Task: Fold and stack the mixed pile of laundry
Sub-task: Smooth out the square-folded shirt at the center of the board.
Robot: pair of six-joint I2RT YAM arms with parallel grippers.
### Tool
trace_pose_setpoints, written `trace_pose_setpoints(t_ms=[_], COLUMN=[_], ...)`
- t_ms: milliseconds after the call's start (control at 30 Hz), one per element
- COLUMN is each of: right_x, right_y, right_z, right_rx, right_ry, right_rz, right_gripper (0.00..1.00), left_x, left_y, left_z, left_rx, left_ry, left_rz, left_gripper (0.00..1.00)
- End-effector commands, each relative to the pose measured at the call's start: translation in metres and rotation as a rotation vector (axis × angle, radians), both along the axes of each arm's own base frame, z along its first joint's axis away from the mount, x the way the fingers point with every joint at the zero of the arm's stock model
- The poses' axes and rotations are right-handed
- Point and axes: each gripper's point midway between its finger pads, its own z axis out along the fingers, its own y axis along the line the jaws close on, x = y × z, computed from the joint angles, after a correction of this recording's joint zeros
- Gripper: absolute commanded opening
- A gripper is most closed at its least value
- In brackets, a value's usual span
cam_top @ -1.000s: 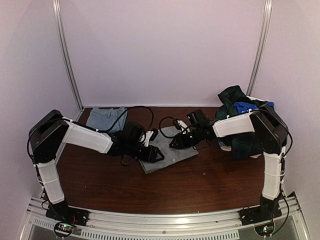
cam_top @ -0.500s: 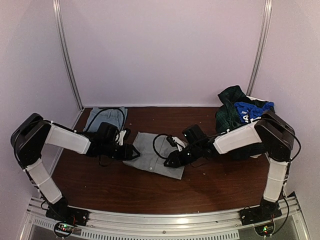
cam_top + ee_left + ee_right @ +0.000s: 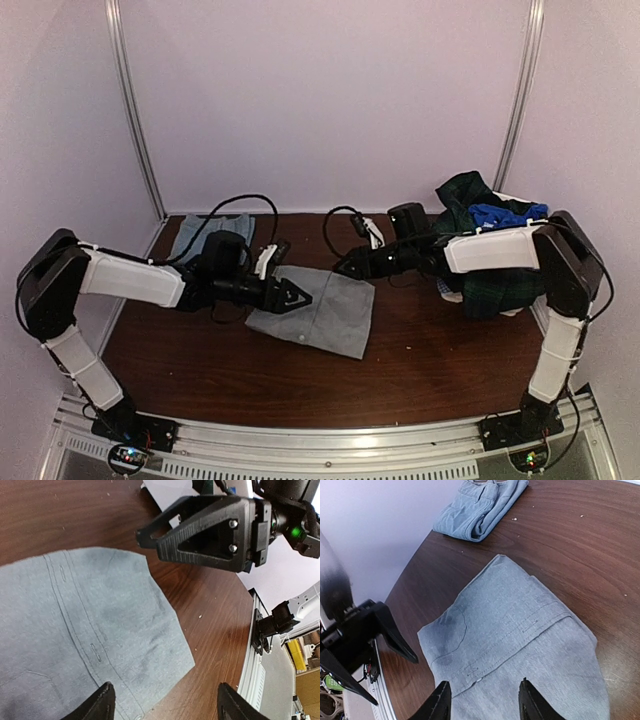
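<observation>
A folded grey shirt (image 3: 322, 312) lies flat on the table's middle; it also shows in the left wrist view (image 3: 85, 630) and the right wrist view (image 3: 520, 635). My left gripper (image 3: 296, 295) is open and empty, low over the shirt's left part (image 3: 167, 711). My right gripper (image 3: 346, 268) is open and empty above the shirt's back edge (image 3: 482, 700). The mixed laundry pile (image 3: 478, 232), dark plaid with blue and white pieces, is heaped at the back right behind my right arm.
A small flat stack of folded blue-grey garments (image 3: 208, 235) lies at the back left, also in the right wrist view (image 3: 481, 504). Cables loop over both wrists. The metal rail (image 3: 320, 455) runs along the near edge.
My right gripper has risen above the shirt's back edge. My left gripper has risen over the shirt's left part. The shirt now lies flat.
</observation>
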Motion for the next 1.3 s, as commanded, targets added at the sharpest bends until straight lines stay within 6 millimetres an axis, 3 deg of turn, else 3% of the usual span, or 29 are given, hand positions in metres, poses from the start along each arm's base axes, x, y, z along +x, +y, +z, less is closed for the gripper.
trace_pose_setpoints(t_ms=[0, 133, 233, 300, 367, 467, 533, 633, 700, 867, 1033, 1267], right_x=[0.003, 0.022, 0.033, 0.033, 0.029, 0.024, 0.021, 0.011, 0.001, -0.031, -0.049, -0.042], right_y=[0.022, 0.02, 0.006, -0.003, -0.005, -0.006, -0.01, -0.027, -0.04, -0.069, -0.076, -0.066], right_z=[-0.028, -0.068, -0.101, -0.115, -0.112, -0.073, -0.029, 0.003, 0.001, -0.039, -0.076, -0.105], right_rx=[0.069, 0.086, 0.015, -0.027, -0.053, -0.045, -0.016, -0.021, -0.042, -0.099, -0.091, -0.055], right_ry=[0.084, 0.162, 0.202, 0.228, 0.216, 0.141, 0.072, 0.031, 0.052, 0.187, 0.286, 0.324], right_rz=[0.069, 0.045, -0.012, -0.036, -0.029, -0.021, -0.032, -0.076, -0.112, -0.198, -0.268, -0.3], right_gripper=[0.46, 0.44, 0.41, 0.4, 0.39, 0.4, 0.4, 0.41, 0.41, 0.41, 0.43, 0.5], left_x=[0.004, 0.017, 0.022, 0.018, 0.015, 0.017, 0.024, 0.031, 0.031, 0.018, 0.016, 0.013], left_y=[-0.011, 0.006, 0.033, 0.053, 0.066, 0.076, 0.078, 0.074, 0.07, 0.033, 0.025, 0.023], left_z=[-0.025, -0.068, -0.106, -0.128, -0.136, -0.121, -0.095, -0.056, -0.036, -0.001, -0.009, -0.016], left_rx=[-0.057, -0.039, 0.016, 0.075, 0.125, 0.172, 0.191, 0.28, 0.359, 0.5, 0.485, 0.461], left_ry=[0.069, 0.149, 0.212, 0.238, 0.235, 0.163, 0.083, -0.081, -0.185, -0.465, -0.435, -0.396], left_rz=[-0.014, 0.061, 0.147, 0.202, 0.228, 0.248, 0.255, 0.246, 0.241, 0.192, 0.186, 0.189], left_gripper=[0.7, 0.7, 0.69, 0.68, 0.68, 0.69, 0.7, 0.72, 0.73, 0.72, 0.7, 0.7])
